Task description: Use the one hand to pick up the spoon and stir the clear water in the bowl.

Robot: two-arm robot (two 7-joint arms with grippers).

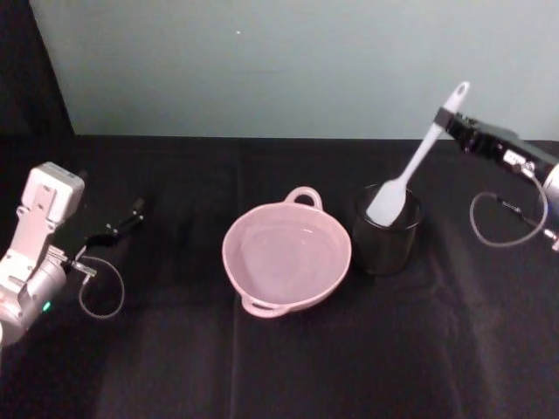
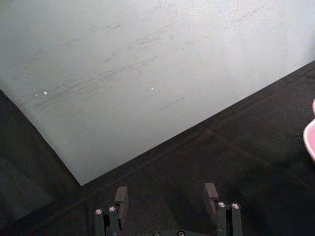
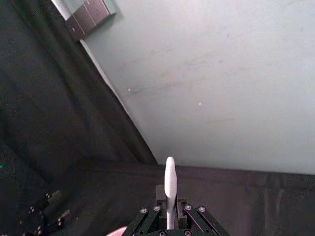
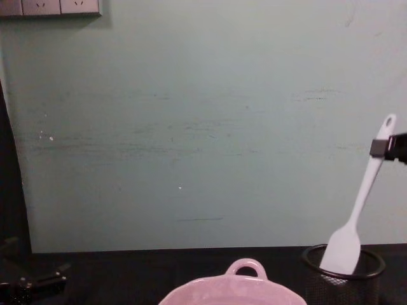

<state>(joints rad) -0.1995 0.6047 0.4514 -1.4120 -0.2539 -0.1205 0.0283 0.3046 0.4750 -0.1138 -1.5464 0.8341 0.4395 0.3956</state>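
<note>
Gripping the spoon [image 1: 421, 154] high on its slim handle, right gripper [image 1: 453, 121] jaws closed on it; blade going back into mesh cup [image 1: 387, 231], beside pink bowl [image 1: 286, 255]. Looks light, smooth, likely to pivot. Left gripper [image 2: 167, 196] parked, jaws open.

Spoon [image 1: 417, 161]: white throughout, handle and blade alike.
Bowl [image 1: 286, 255]: pale pink, glossy, plain, no pattern.
Water in bowl: clear, pink showing through.
Mesh cup [image 1: 387, 231]: black, fine wire-mesh pattern on the side.
Table cloth [image 1: 279, 367]: plain black.
Far wall [image 4: 203, 127]: pale grey-green, faint dark streaks.
Right gripper [image 1: 460, 125]: black, with a small white label.
Left arm [image 1: 35, 244]: white or light grey, possibly with a small green light; gripper [image 2: 167, 196] dark.
Cables: grey loops, left and right.
</note>
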